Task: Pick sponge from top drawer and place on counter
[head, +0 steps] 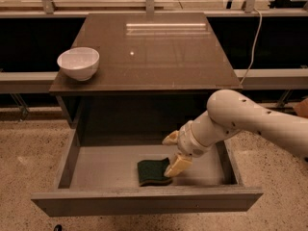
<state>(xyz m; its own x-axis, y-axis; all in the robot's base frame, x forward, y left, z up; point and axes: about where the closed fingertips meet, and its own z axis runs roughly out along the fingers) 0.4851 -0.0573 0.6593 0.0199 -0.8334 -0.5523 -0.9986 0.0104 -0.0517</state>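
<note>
The top drawer (144, 201) is pulled out wide, its grey floor showing. The sponge (151, 172) lies dark green face up on the drawer floor, near the front and a little right of the middle. My gripper (173, 151) reaches in from the right on a white arm and is open. Its near tan finger (179, 165) is at the sponge's right edge; its far finger (171, 138) is behind the sponge. The counter (154, 47) is the glossy brown top above the drawer.
A white bowl (78, 63) stands at the counter's front left corner. A white cable (252, 37) hangs to the right of the counter. Speckled floor lies on both sides of the drawer. A railing runs behind the counter.
</note>
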